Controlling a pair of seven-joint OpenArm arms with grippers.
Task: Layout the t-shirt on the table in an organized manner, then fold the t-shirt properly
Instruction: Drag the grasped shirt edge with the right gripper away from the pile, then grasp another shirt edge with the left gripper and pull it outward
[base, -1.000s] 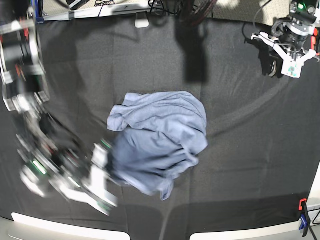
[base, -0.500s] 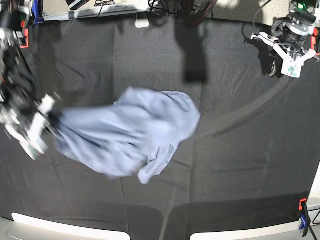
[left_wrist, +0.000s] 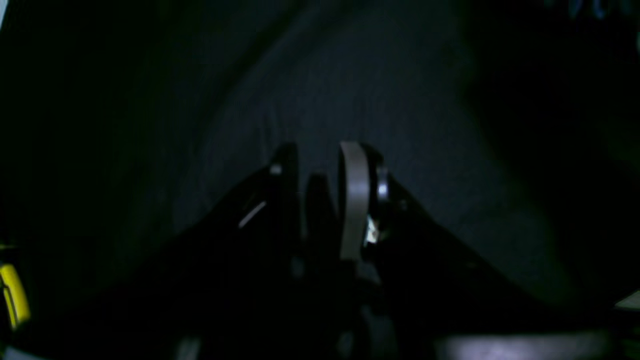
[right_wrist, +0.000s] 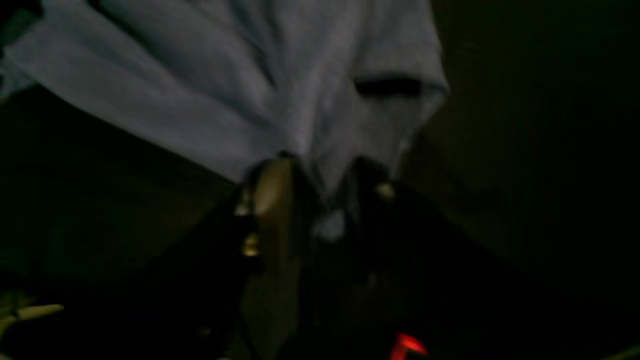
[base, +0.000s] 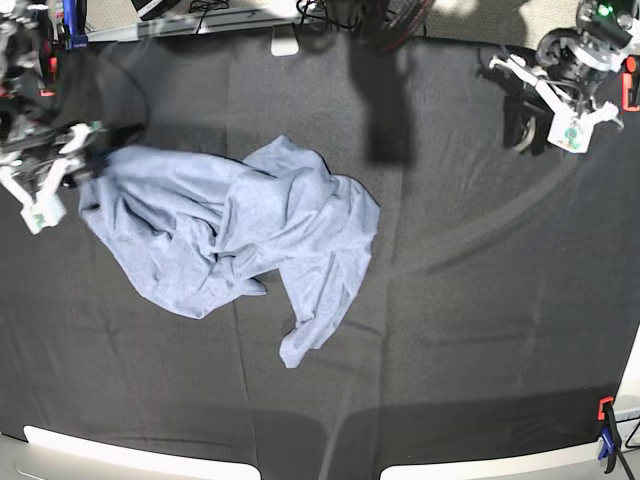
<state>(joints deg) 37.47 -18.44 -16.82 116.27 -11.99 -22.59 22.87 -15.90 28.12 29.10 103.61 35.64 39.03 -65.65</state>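
Dragged across since the earlier base frame, the shirt (base: 225, 235) now lies spread toward the base view's left instead of bunched at centre, and the right gripper (base: 62, 172) has swung up to the far left edge with it. In the right wrist view that gripper's (right_wrist: 320, 187) jaws stand apart, yet cloth still sits bunched between them, so whether it grips or has just let go I cannot tell. Pulling a corner outward like this looks meant to stretch the heap open for laying flat.

From that held edge the shirt fans right over the bench (base: 460, 330), rumpled, with folds piled in its middle and one strip trailing toward the near side. No lettering shows.

Far off at the base view's upper right, the left gripper (base: 560, 112) hangs over bare bench, well apart from the shirt. Its wrist view shows the left gripper (left_wrist: 325, 170) with jaws narrow, a slim gap between them, holding nothing.
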